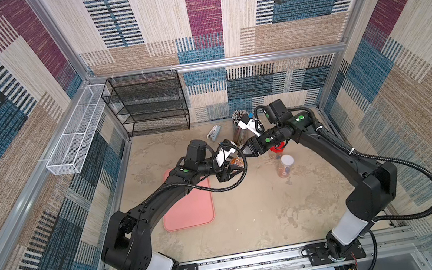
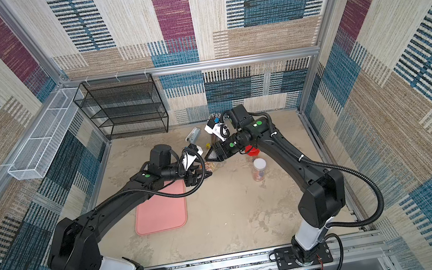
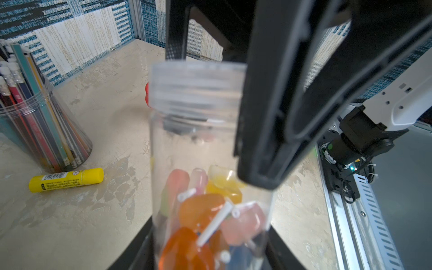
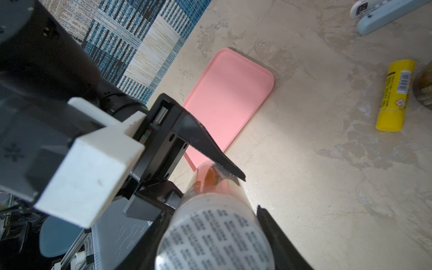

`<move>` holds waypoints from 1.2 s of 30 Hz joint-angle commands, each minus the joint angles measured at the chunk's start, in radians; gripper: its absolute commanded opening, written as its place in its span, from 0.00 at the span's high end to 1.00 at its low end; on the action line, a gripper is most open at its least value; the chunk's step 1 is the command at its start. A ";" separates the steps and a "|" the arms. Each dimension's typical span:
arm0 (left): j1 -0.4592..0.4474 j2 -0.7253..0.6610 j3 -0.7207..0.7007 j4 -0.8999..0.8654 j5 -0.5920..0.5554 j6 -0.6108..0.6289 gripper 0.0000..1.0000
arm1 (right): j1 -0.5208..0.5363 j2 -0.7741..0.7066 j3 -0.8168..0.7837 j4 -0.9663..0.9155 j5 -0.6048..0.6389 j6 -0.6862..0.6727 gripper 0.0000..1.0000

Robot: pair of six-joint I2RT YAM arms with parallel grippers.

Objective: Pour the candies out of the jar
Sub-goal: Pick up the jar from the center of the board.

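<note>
My left fingers [image 1: 232, 171] are clamped on the candy end of the clear jar [image 1: 239, 162], and my right fingers [image 1: 249, 149] pinch its other end. In both top views the jar hangs between the two arms, off the surface [image 1: 248, 216] and near the far end of the pink tray [image 1: 191, 212]. A second jar with a white lid [image 1: 286, 164] stands upright to the right, well apart. A clear cup of pencils [image 1: 239, 127] and a pale blue stapler [image 1: 214, 133] sit further back.

From the left wrist I see the lid [image 3: 196, 84] in place on the jar. The candies [image 3: 201, 210], orange, pink, yellow and blue heads on white sticks, are heaped inside at the end my left fingers hold. One right finger lies alongside the lid. On the surface behind, a yellow glue stick [image 3: 66, 180] lies just beside the pencil cup.

From the right wrist the lid's printed face fills the foreground with my right fingers flanking it. One left finger presses on the jar's far end, and the tray's edge lies just beyond it.
</note>
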 commanded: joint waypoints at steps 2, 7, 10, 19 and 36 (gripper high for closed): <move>0.004 -0.001 0.015 0.018 -0.047 -0.001 0.52 | 0.004 -0.006 0.001 -0.038 -0.048 -0.003 0.65; 0.004 0.002 0.014 0.019 -0.056 -0.001 0.50 | 0.004 -0.005 0.000 -0.041 -0.045 -0.003 0.65; 0.005 0.004 0.016 0.020 -0.059 -0.007 0.51 | 0.004 -0.005 0.004 -0.038 -0.045 0.000 0.63; 0.004 0.007 0.019 0.041 -0.061 -0.046 0.94 | 0.001 -0.023 -0.029 0.067 -0.065 0.081 0.38; 0.005 0.091 0.159 -0.036 -0.185 -0.296 1.00 | -0.057 -0.149 -0.123 0.410 0.103 0.454 0.20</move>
